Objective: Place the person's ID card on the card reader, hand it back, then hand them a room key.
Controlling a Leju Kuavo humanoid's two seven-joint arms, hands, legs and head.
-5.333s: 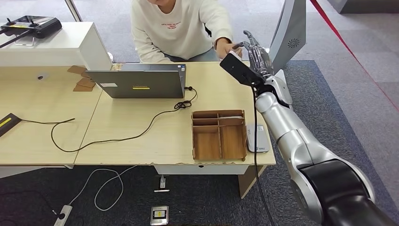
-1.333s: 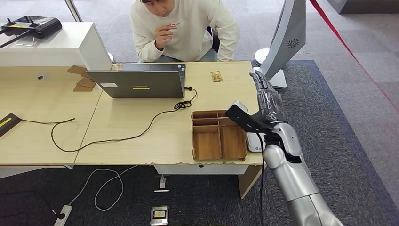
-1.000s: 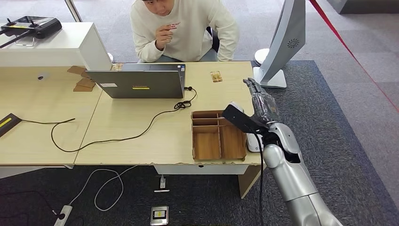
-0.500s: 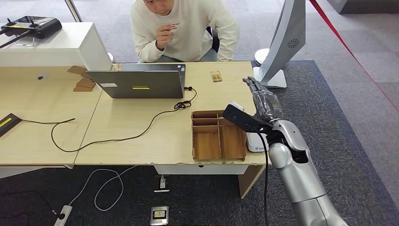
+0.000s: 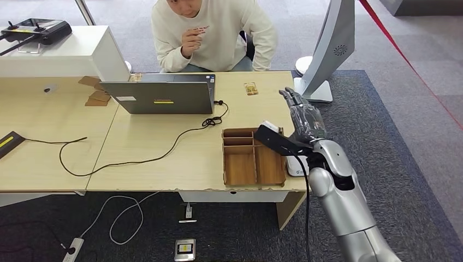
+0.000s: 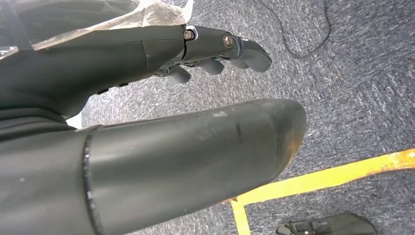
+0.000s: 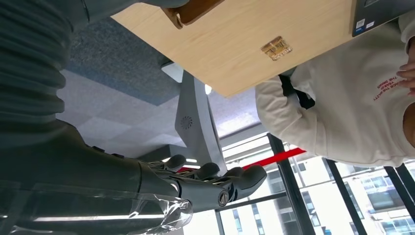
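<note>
Over at the right end of the long pale wooden desk point(image 5: 164, 158), seen from the head camera, the robot's right hand point(image 5: 303, 117) is hovering above the desk edge with its dark fingers stretched straight and nothing in them that I can make out. Just beneath its wrist, the small white card reader point(image 5: 297, 166) is lying flat beside the partitioned brown wooden tray point(image 5: 254, 157), partly hidden by the arm; I cannot tell whether anything is resting on it. A small tan patterned card point(image 5: 250, 88), likely the ID card, is lying on the desk near the far edge, well apart from the hand and in front of the person in the cream sweatshirt point(image 5: 213, 33), who is sitting behind the grey open laptop point(image 5: 158, 97). The tray's front compartments are looking bare.

From the left wrist camera, the left hand point(image 6: 215, 49) is hanging over grey carpet point(image 6: 342, 73) with fingers loosely extended and holding nothing.

From the right wrist camera, the right hand's fingers point(image 7: 215, 178) are lying straight and empty, with the tan card sitting on the desk surface beyond and the person's sleeve close to it.

My guess is the robot is between steps, with no card in either hand. The next move is probably calling for a reach back and left to the tray for the room key and a careful pinch at its thin edge.
</note>
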